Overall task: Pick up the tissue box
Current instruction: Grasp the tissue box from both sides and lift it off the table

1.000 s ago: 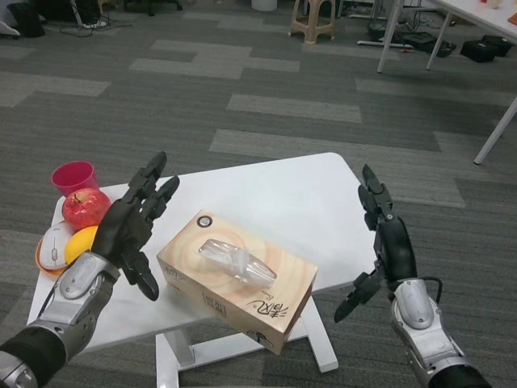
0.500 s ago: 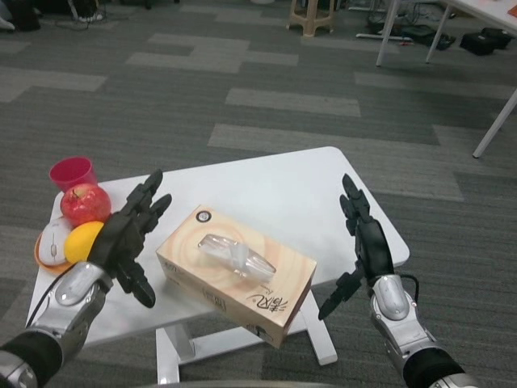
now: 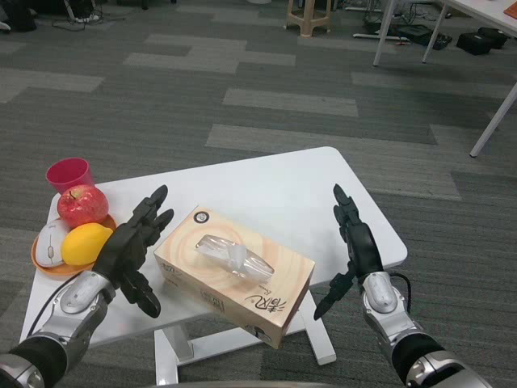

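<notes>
1. The table (image 3: 266, 186) is white and stands on grey patterned carpet (image 3: 161, 105).
2. The box (image 3: 234, 273) lies on the table's near part, turned at an angle, with one corner past the near edge. It is tan cardboard, and clear plastic shows at the slot on top.
3. The left hand (image 3: 129, 250) is just beside the box's left end, palm turned toward it and fingers spread apart. It holds nothing. Whether any fingertip touches the cardboard cannot be told.
4. The right hand (image 3: 355, 246) is to the right of the box, apart from it, fingers straight and pointing up, thumb stretched toward the box. It too holds nothing.
5. An orange plate (image 3: 42, 260) sits at the table's left edge.
6. On the plate lie a red apple (image 3: 84, 205), a yellow fruit (image 3: 86, 243) and a white mouse (image 3: 50, 245), close together.
7. A pink cup (image 3: 69, 174) stands upright at the far left corner, just behind the apple.
8. Further back on the carpet are a stool (image 3: 311, 16) and the legs of other tables (image 3: 493, 121).
</notes>
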Controlling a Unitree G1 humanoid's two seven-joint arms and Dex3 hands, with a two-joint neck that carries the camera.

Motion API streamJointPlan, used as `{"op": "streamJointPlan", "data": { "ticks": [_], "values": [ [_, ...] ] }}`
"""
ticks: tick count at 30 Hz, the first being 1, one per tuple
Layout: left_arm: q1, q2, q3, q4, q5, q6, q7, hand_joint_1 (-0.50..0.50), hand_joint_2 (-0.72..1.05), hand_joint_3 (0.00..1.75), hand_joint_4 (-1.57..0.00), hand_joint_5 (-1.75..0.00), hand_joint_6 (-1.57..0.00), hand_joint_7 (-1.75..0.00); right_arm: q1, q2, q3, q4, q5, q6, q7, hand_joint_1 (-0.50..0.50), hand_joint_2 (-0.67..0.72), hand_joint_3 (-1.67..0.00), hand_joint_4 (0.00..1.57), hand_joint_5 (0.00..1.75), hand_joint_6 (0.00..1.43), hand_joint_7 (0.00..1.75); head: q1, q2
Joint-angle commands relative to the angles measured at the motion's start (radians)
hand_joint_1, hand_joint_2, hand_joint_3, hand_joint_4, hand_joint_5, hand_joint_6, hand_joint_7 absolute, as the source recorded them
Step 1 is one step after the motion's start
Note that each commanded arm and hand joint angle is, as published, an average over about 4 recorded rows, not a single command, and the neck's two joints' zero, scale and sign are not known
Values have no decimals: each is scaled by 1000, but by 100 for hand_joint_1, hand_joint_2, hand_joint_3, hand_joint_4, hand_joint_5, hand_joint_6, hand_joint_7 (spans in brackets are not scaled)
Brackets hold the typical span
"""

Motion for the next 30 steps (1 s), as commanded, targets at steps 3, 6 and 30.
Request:
{"op": "streamJointPlan", "data": {
  "ticks": [3, 6, 30],
  "values": [
    [-8, -8, -2, 4, -4, 1, -3, 50, -55, 0, 0, -31, 0, 0, -57, 6, 21, 68, 2, 1, -65, -42, 72, 0, 9, 0, 0, 0, -5, -1],
    [-9, -8, -6, 3, -3, -1, -3, 50, -55, 0, 0, -31, 0, 0, -88, 9, 37, 114, -1, 1, -107, -42, 72, 0, 9, 0, 0, 0, -5, 2],
    [-6, -11, -7, 3, -10, -13, -3, 50, -55, 0, 0, -31, 0, 0, -210, 55, 101, 312, -59, 4, -333, -42, 72, 0, 3, 0, 0, 0, 12, 19]
  ]
}}
